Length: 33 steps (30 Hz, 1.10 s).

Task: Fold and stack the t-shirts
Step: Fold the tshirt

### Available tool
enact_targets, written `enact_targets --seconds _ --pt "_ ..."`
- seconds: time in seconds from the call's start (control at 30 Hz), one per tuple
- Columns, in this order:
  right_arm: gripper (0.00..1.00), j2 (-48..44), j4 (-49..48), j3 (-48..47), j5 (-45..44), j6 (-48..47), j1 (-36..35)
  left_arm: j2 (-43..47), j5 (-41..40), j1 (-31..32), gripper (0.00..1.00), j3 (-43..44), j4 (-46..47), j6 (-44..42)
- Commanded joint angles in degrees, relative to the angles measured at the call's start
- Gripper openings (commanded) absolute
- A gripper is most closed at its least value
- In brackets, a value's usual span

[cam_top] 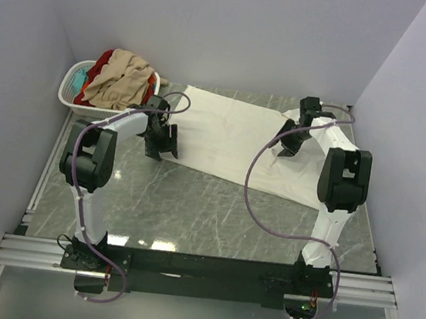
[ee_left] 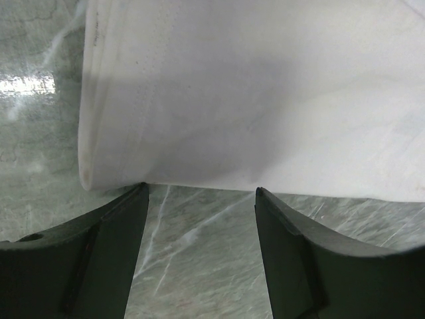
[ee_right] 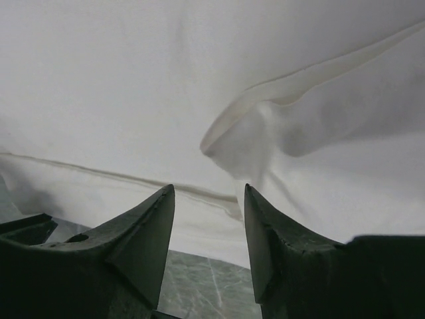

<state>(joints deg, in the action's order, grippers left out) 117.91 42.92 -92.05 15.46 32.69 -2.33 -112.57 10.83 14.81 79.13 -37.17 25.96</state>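
Hanging open and holding nothing, the left end effector (ee_left: 201, 189) is sitting just at the edge of the cream-white t-shirt (cam_top: 227, 138), which is lying straight ahead of it. The right end effector (ee_right: 208, 188) is standing open and empty too, above a raised fold at the shirt's other end. The shirt is lying spread on the worktop (cam_top: 191, 211), its long side running from one arm to the other. A tan t-shirt (cam_top: 121, 82) is waiting in the laundry basket (cam_top: 68, 89), nearer the left arm.

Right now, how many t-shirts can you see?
4: a cream-white t-shirt spread on the table, a tan one topping the basket pile, a red one and a teal one under it. More may be buried.
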Motion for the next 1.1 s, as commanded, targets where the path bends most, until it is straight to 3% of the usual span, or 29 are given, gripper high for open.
enact_targets --seconds 0.0,0.27,0.6,0.83,1.07 --pt "0.54 -7.06 -0.47 -2.52 -0.08 -1.22 0.57 0.95 1.65 -0.04 0.71 2.69 -0.71 -1.0" --pt "0.55 -13.14 -1.78 7.13 -3.42 -2.71 1.98 3.85 1.74 0.48 0.73 6.55 1.47 -1.08" --pt "0.54 -12.97 -5.21 16.19 -4.39 -1.66 3.65 -4.22 5.25 0.4 0.73 11.83 7.98 0.23" --pt "0.53 -11.47 -6.09 21.03 -4.21 -1.22 3.73 -5.29 4.91 0.4 0.74 8.15 12.64 0.32" --pt "0.53 -12.09 -5.48 26.56 -4.3 -0.96 3.73 -4.06 -0.98 0.31 0.73 2.52 10.28 0.24"
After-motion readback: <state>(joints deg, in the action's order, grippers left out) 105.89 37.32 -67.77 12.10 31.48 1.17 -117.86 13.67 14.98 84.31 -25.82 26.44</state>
